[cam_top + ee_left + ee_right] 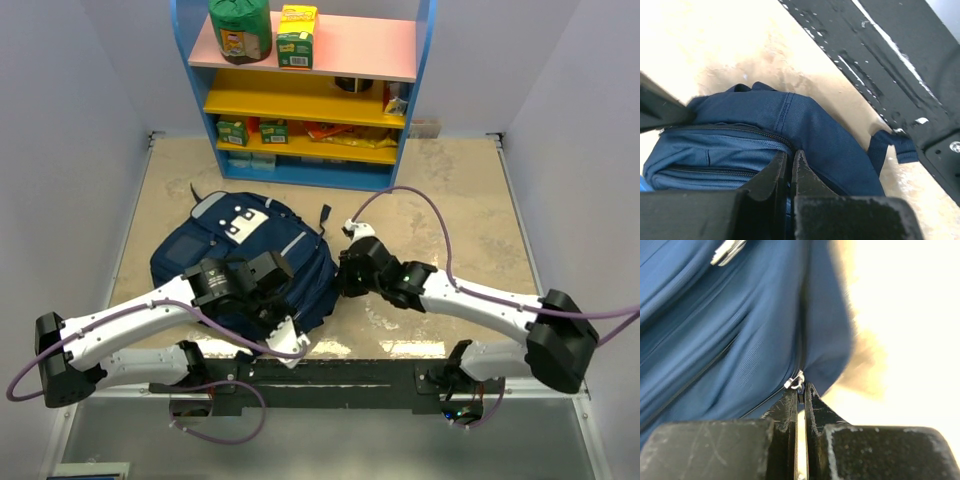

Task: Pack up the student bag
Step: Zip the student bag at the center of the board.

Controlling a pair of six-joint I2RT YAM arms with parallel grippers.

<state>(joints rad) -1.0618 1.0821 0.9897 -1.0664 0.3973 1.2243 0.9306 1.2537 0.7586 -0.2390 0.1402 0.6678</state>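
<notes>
At the far edge of the beige table (pixel 450 190) stands a blue-framed shelf unit (pixel 427 60) with a pink top board and yellow boards below. A green pack (pixel 240 30) and a yellow-green carton (pixel 296 36) stand side by side on top. Small green boxes (pixel 235 130) and orange packets (pixel 340 133) lie on the lower yellow board.

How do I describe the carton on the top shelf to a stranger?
Behind the table stands a blue shelf unit with a pink top shelf. Two items stand there; the carton is the right one, yellow-green and boxy, beside a round green pack.
</notes>
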